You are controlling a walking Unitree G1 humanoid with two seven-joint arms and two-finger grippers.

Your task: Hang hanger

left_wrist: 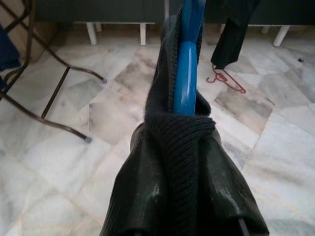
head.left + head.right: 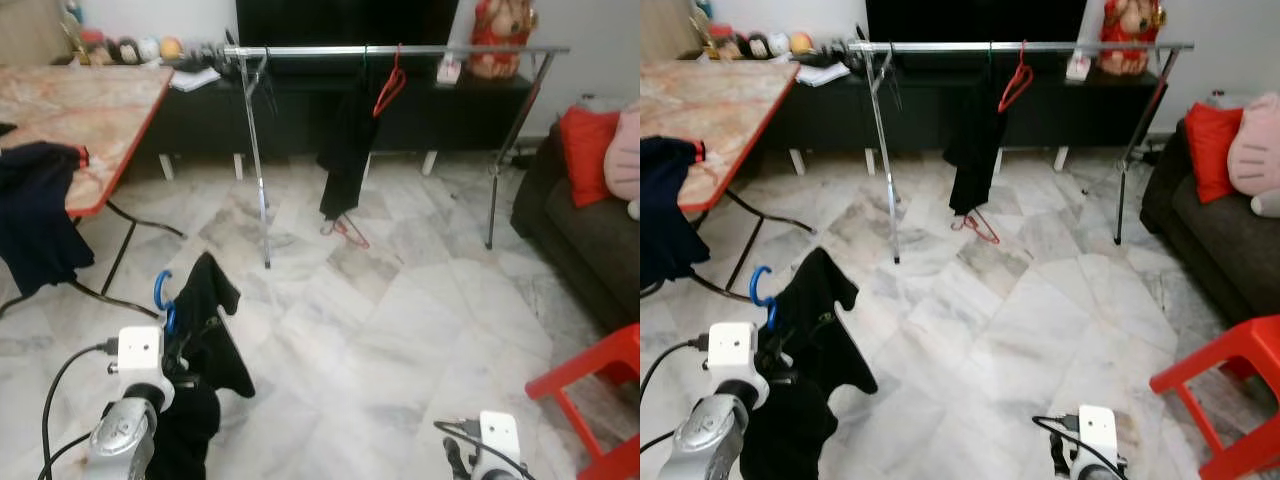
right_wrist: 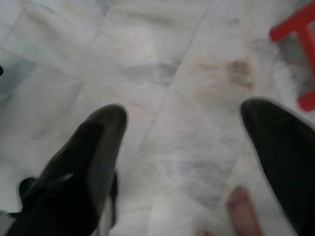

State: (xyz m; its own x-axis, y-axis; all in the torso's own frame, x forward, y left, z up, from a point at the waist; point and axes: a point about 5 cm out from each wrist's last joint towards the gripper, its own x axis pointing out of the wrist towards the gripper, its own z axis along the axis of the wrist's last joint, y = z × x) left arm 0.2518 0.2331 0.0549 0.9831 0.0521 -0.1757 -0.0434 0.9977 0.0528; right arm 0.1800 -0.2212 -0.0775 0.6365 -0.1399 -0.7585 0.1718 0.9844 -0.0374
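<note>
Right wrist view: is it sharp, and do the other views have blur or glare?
Right wrist view: soft throughout, the near black fingers blurriest. Left wrist view: the blue hanger is sharp with a glossy highlight. Eye views: evenly lit, slightly soft, faint sheen on the marble floor.

Pale grey-veined marble tile floor [image 2: 400, 330]; long black low cabinet [image 2: 200, 115] along the wall, dark sofa [image 2: 590, 235] right, possibly marble-topped folding table [image 2: 75, 115] left.
</note>
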